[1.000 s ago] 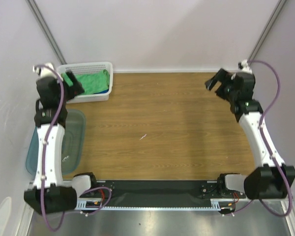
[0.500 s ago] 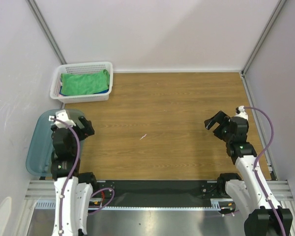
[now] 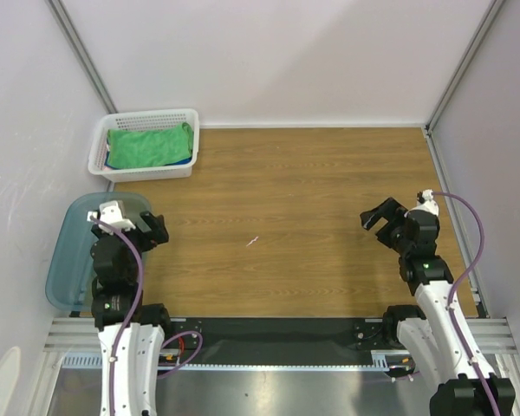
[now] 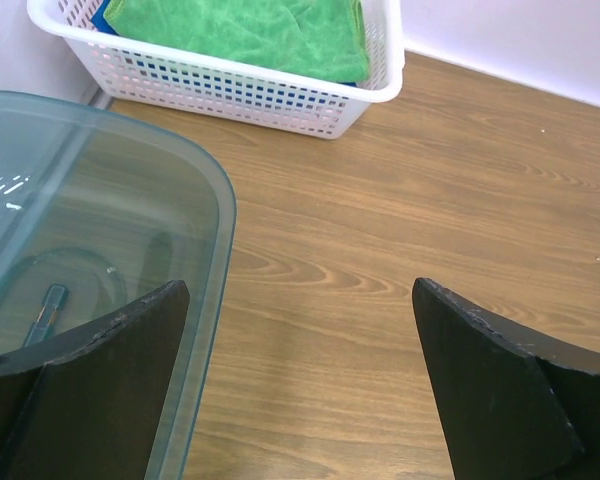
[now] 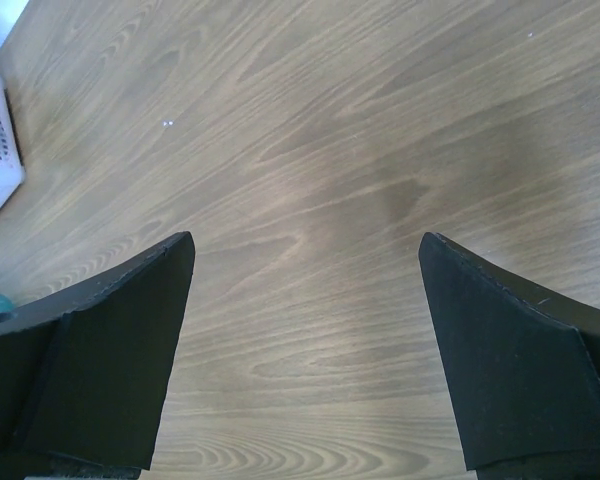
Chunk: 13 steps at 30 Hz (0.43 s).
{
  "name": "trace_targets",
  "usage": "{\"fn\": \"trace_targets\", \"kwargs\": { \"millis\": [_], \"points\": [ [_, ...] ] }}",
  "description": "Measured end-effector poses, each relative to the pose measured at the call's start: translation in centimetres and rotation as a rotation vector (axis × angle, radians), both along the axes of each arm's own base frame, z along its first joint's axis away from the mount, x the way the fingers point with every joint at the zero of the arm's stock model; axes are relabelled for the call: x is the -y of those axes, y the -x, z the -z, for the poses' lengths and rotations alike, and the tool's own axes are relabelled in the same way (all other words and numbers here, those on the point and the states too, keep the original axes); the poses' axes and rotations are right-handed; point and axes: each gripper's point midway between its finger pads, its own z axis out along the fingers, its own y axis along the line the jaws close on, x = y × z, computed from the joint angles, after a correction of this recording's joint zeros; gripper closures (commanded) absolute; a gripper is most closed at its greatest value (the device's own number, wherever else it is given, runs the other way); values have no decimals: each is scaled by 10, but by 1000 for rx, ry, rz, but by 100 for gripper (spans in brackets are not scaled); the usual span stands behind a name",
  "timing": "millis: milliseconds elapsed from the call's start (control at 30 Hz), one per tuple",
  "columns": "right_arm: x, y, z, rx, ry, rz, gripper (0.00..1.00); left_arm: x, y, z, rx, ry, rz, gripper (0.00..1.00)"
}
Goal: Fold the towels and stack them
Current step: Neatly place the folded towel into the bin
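Green towels (image 3: 149, 145) lie folded in a white basket (image 3: 144, 171) at the far left corner of the wooden table; a blue towel edge shows under them. They also show in the left wrist view (image 4: 242, 28). My left gripper (image 3: 149, 228) is open and empty near the table's left edge, beside a blue lid. In its wrist view the left gripper (image 4: 300, 370) has its jaws wide apart over bare wood. My right gripper (image 3: 381, 218) is open and empty over the right side of the table; the right gripper (image 5: 305, 340) shows only wood between its jaws.
A translucent blue lid or tray (image 3: 69, 260) lies on the table's left edge, also in the left wrist view (image 4: 70, 220). A small white speck (image 3: 253, 241) lies mid-table. Grey walls enclose the table on three sides.
Both arms have drawn back from the far corners toward the near edge over the last second. In the last half second they barely moved. Both grippers stayed open.
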Motion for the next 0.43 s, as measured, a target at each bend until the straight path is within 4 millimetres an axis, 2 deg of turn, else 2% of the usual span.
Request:
{"fn": "trace_targets", "kwargs": {
  "millis": [433],
  "points": [
    [1,3,-10,40,19,-10,0,2,6,-9,50,-8,5,0]
  ]
}}
